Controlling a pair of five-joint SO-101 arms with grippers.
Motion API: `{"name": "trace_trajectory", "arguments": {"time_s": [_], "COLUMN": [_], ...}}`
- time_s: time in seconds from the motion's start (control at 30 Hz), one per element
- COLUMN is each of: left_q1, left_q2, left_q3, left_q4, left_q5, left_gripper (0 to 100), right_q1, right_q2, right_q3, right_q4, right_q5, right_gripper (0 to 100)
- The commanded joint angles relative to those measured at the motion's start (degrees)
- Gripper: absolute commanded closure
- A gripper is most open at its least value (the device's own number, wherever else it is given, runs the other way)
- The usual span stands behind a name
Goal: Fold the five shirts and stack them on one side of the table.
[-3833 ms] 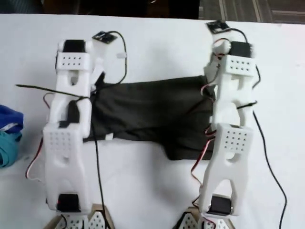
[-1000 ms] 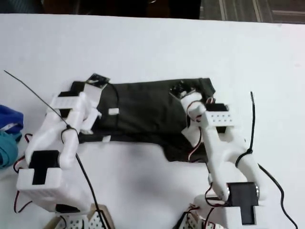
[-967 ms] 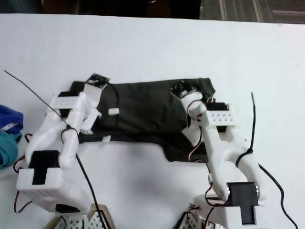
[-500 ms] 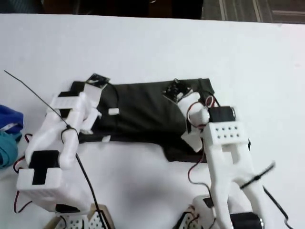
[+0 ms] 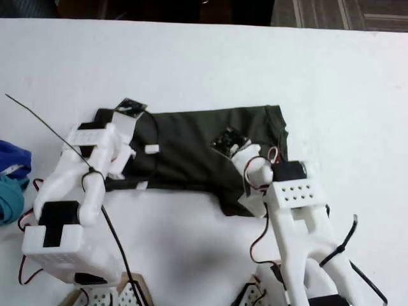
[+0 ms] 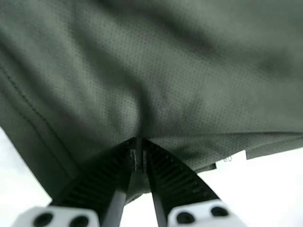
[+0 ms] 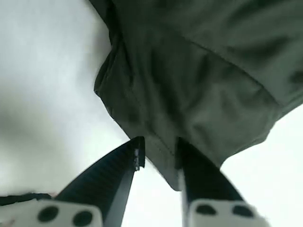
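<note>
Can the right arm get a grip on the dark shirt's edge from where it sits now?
Probably yes. The right gripper is open, with the edge of the dark shirt showing between its jaws and nothing else in the way. The left gripper is shut on the other end.

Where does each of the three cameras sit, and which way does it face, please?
High view: fixed above the table, looking down on the dark shirt, the left arm, the right arm and bunched clothes at the table's edge.
Left wrist view: on the left arm's wrist, looking along the left gripper, shut on shirt fabric.
Right wrist view: on the right arm's wrist, looking along the open right gripper at the shirt's hem and the table.
Shared: all three show the same shirt.
</note>
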Motion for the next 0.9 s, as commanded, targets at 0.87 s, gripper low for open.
{"name": "trace_trajectory", "arguments": {"time_s": [0.87], "left_q1": [-2.02], "left_q2": [0.35], "left_q3": [0.31], "left_q4": [-0.88], "left_q5": [0.18], "left_gripper": [98], "right_q1": [17.27], "right_q2": [43.21], "right_q3": [-24.62], "right_q4": [-19.21], "right_q5": [-0.18], "right_gripper": [98.0]}}
